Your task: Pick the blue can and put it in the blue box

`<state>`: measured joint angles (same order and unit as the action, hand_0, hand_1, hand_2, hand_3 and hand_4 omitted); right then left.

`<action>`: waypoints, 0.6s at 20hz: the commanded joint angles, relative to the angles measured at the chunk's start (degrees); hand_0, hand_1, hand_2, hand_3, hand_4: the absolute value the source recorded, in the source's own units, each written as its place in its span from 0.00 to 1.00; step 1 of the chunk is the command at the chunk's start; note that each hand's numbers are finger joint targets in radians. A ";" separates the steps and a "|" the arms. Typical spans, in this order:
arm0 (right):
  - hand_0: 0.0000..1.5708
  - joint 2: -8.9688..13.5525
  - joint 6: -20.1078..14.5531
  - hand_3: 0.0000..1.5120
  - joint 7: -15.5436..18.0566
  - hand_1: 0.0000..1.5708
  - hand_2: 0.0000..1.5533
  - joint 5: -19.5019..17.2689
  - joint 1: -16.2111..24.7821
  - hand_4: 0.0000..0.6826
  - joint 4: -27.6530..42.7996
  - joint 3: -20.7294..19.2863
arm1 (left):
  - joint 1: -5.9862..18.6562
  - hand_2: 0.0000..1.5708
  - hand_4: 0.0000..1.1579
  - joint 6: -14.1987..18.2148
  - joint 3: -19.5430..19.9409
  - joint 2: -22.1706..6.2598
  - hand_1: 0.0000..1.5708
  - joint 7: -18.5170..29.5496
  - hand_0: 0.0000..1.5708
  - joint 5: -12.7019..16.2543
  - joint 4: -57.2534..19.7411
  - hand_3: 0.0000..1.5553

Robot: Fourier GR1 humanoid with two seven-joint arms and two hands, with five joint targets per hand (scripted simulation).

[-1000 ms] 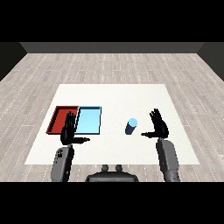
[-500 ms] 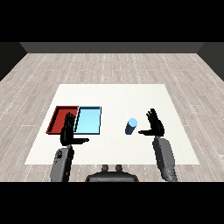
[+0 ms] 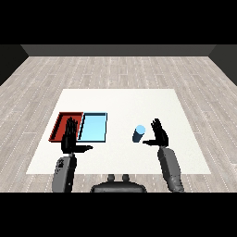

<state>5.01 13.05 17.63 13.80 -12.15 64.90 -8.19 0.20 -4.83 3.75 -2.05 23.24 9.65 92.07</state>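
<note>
Head view: blue can (image 3: 138,134) upright on white table (image 3: 120,99), right of light blue tray (image 3: 94,127) and red tray (image 3: 62,125), right hand (image 3: 160,135) just beside it with fingers spread, not touching, left hand (image 3: 70,138) over the red tray's near edge, fingers straight.

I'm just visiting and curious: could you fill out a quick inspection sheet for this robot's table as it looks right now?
Surface: white table, flat, on a wood-plank floor.
Job's things: blue can upright on the table, right of the light blue tray; not yet in it.
Clutter: red tray beside the light blue tray, on its left.
Hands: right hand open, just right of the can, not holding it; left hand open, over the red tray's near edge.
Cables: nothing seen.
Surroundings: dark walls beyond the floor.
</note>
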 commanded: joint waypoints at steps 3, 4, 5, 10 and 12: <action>0.00 -1.82 -0.76 0.00 2.96 0.00 0.00 -1.58 0.16 0.00 -3.57 1.67 | -1.73 0.00 0.00 -1.26 0.59 -0.32 0.00 4.43 0.00 -0.76 -3.25 0.00; 0.00 0.17 0.31 0.00 1.46 0.00 0.00 0.22 -5.78 0.00 -7.67 -0.46 | -0.74 0.00 0.00 0.00 -0.27 0.13 0.00 2.98 0.00 -1.67 -2.41 0.00; 0.00 -0.39 1.47 0.00 3.08 0.00 0.00 -0.23 -1.24 0.00 -6.10 0.56 | 2.33 0.00 0.00 2.64 -1.79 1.95 0.00 5.52 0.00 -3.44 -6.98 0.00; 0.00 -3.04 -1.62 0.00 -0.37 0.00 0.00 -0.59 -3.02 0.00 -3.51 2.88 | -1.50 0.00 0.00 0.54 -0.88 0.16 0.00 0.15 0.00 -0.54 1.55 0.00; 0.00 -1.49 -0.36 0.00 1.86 0.00 0.00 -0.06 -6.62 0.00 -10.49 0.79 | -1.78 0.00 0.00 0.07 0.55 -1.12 0.00 -1.17 0.00 0.51 3.07 0.00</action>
<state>3.43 12.48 19.62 13.17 -16.87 57.33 -7.00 -0.97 -4.10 3.23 -1.77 24.53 8.89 92.21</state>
